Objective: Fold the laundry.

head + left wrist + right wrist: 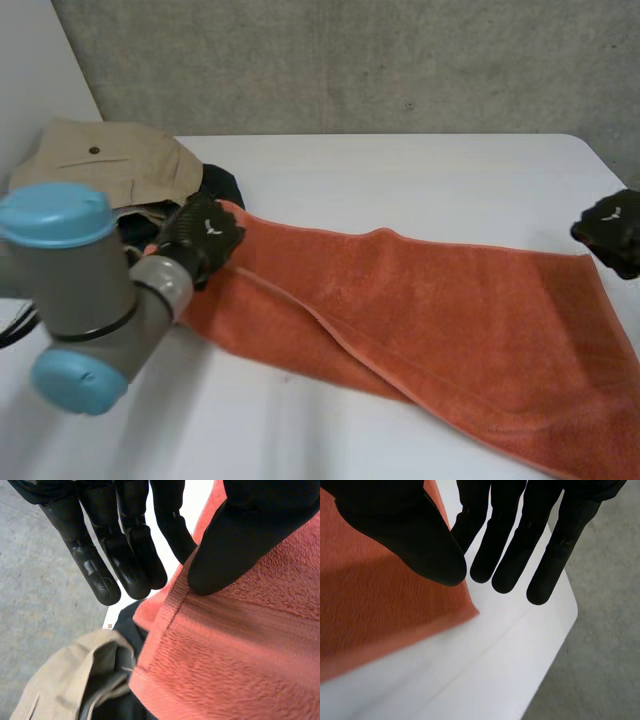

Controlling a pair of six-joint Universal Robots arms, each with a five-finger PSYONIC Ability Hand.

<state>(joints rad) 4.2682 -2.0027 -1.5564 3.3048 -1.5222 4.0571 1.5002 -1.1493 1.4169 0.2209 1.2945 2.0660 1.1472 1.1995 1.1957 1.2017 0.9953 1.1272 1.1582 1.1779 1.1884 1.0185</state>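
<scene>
White surface (400, 170) w/ orange towel (450, 320) spread across it, from left edge to near-right corner. Soft, light, floppy terry, prob. not slippery; best pinched at end corners. Left robot hand (205, 235) & right robot hand (612, 230) sit one at each end, fingers straight, the left pinching the towel's edge.

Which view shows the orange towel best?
The head view: the orange towel lies spread across the table, end to end. The left wrist view shows a corner by the left hand; the right wrist view, a corner by the right hand.
</scene>
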